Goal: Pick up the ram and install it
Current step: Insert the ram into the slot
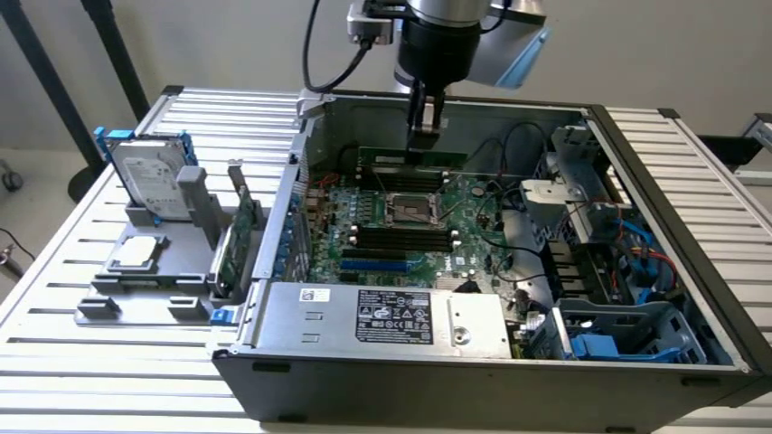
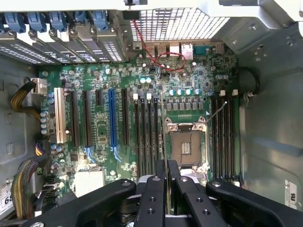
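Ram [image 1: 449,159] is clamped on edge in the pincer [image 1: 422,145], a long green stick running from the exterior view's left to its right. The pincer's black fingers [image 2: 156,194] stand narrow and closed on the stick's middle. It hangs inside the open computer case [image 1: 675,362], low over the far part of the motherboard [image 1: 471,244], just beyond the CPU socket [image 1: 410,210]. Whether its lower edge already touches a slot cannot be told.

In the wrist view the socket lies just ahead of the fingertips, with a bank of long black memory slots [image 2: 147,137] on one side and a second bank [image 2: 223,137] on the other; all of them look bare. A blue expansion slot [image 2: 112,118] and a white one [image 2: 59,116] sit further along the board.

A silver power supply [image 1: 386,316] fills the near side of the case. On the slatted worktop [image 1: 61,298], at the exterior view's left of the case, a grey holder [image 1: 145,271] carries an upright hard drive [image 1: 151,172] and a green expansion card [image 1: 245,226] standing on edge.
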Tool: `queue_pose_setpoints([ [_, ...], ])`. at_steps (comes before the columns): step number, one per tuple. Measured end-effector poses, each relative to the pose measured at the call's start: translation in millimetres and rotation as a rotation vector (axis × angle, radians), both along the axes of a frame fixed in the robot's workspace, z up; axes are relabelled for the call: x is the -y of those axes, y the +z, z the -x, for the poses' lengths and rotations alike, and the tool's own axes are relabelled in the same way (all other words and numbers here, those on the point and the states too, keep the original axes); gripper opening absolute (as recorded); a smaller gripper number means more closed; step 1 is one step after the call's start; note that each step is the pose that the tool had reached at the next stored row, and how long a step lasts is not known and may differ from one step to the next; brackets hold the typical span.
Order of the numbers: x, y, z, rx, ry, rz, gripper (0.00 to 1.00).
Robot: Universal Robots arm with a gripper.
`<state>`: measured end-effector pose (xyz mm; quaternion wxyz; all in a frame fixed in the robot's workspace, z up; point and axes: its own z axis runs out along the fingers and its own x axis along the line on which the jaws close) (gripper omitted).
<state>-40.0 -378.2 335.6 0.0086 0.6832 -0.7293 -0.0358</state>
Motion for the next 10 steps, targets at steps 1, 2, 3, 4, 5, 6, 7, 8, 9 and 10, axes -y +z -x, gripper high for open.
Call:
queue_pose_setpoints([
  [1,1.8,-1.9,0.0,0.0,0.0,-0.0001,0.14],
  [2,3.4,-3.7,0.1,0.0,0.0,-0.0002,0.14],
  [3,4.9,-5.5,0.2,0.0001,0.0,-0.0002,0.14],
  [4,6.1,-7.3,0.3,0.0001,0.0,-0.0002,0.14],
  [5,7.0,-9.0,0.5,0.0,0.0,-0.0001,0.14],
  [6,8.1,-11.0,0.6,0.0,0.0,-0.0001,0.14],
  [7,9.1,-12.8,0.7,0.0,-0.001,-0.0001,0.14],
  [8,10.1,-14.6,0.7,0.0002,-0.001,-0.0002,0.14],
  [9,11.1,-16.4,0.7,0.0002,-0.002,-0.0001,0.14],
  [10,12.0,-18.2,0.7,0.0002,-0.002,0.0,0.14],
])
